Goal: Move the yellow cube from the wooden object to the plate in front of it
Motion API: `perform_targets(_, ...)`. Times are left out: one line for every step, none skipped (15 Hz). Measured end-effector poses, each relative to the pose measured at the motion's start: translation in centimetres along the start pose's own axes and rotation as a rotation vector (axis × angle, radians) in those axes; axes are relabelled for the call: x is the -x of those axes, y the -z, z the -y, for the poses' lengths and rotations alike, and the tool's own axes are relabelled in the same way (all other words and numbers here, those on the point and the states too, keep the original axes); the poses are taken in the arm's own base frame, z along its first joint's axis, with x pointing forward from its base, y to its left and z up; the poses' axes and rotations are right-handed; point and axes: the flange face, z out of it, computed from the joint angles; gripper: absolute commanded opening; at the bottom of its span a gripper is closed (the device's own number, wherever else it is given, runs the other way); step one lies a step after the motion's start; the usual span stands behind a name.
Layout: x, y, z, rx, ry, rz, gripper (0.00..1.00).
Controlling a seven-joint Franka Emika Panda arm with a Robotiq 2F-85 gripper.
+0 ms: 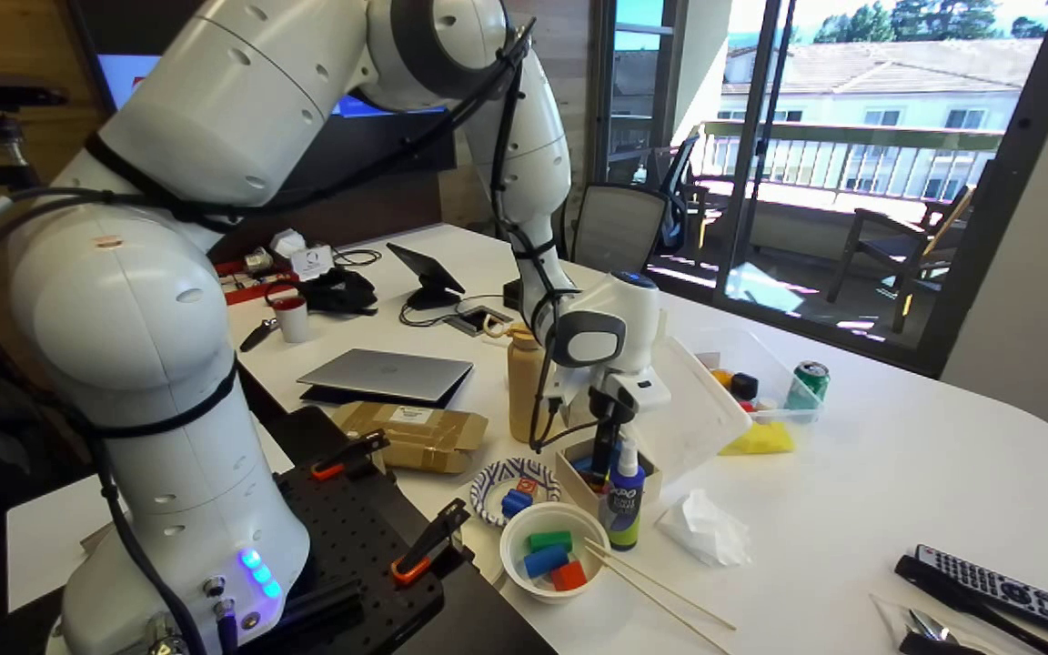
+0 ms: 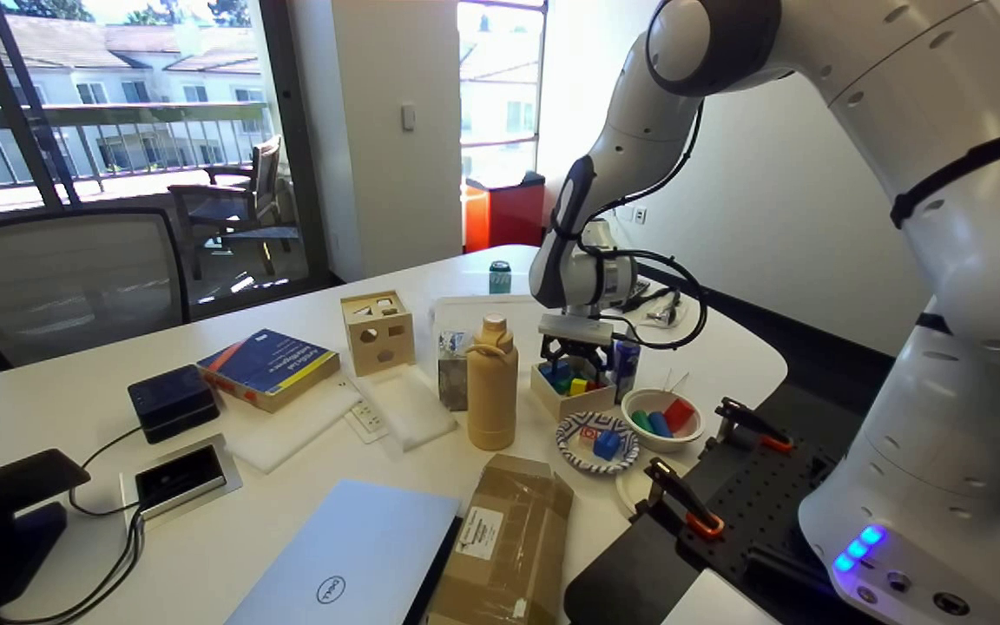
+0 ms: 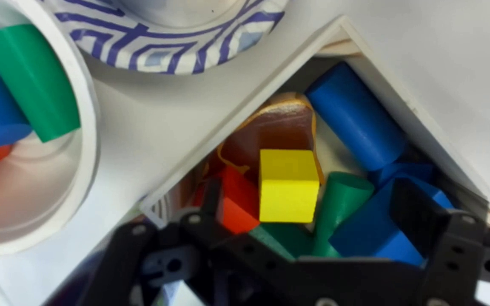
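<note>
The yellow cube (image 2: 579, 386) lies among several coloured blocks inside the pale, open wooden box (image 2: 566, 404). In the wrist view the yellow cube (image 3: 289, 187) is at the middle, beside a red block and a green cylinder, within the box rim (image 3: 245, 113). My gripper (image 3: 313, 199) is open and points down into the box, with the cube between its spread fingers and nothing held. It also shows over the box in an exterior view (image 2: 576, 366). The blue-patterned plate (image 2: 571, 446) stands beside the box, holding a blue block and a red piece. In an exterior view (image 1: 579, 491) the cube shows inside the box.
A white bowl (image 1: 510, 555) with green, blue and red blocks stands near the plate. A blue spray bottle (image 1: 624, 500) stands against the box. A tan bottle (image 2: 491, 391), a cardboard package (image 2: 509, 538) and a clear plastic bin (image 1: 742, 346) are nearby. Chopsticks (image 1: 660, 591) lean on the bowl.
</note>
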Motion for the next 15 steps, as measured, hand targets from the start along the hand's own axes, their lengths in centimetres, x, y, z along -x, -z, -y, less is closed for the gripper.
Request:
perform_targets(-0.04,-0.13,0.05,0.001,0.0,0.001,1.0)
perform_targets(-0.08,-0.25,0.1,0.004,0.001,0.004,1.0)
perform_targets(-0.13,-0.38,0.15,0.005,0.001,0.007,1.0)
perform_targets(-0.16,-0.52,0.15,0.008,0.001,0.009,0.97)
perform_targets(-0.2,-0.64,0.15,0.009,0.0,0.012,0.79)
perform_targets(-0.27,-0.71,0.17,0.01,0.0,0.013,0.72)
perform_targets(-0.34,-0.7,0.18,0.011,-0.001,0.014,0.66)
perform_targets(-0.43,-0.66,0.18,0.012,-0.002,0.016,0.59)
perform_targets(-0.54,-0.63,0.15,0.014,-0.003,0.018,0.5)
perform_targets(-0.63,-0.62,0.1,0.015,-0.004,0.02,0.43)
perform_targets(-0.72,-0.62,0.06,0.015,-0.004,0.022,0.34)
perform_targets(-0.8,-0.59,0.05,0.016,-0.005,0.023,0.28)
perform_targets(-0.82,-0.58,0.07,0.017,-0.005,0.026,0.19)
perform_targets(-0.85,-0.5,0.22,0.016,-0.003,0.026,0.14)
perform_targets(-0.89,-0.43,0.38,0.015,-0.002,0.028,0.13)
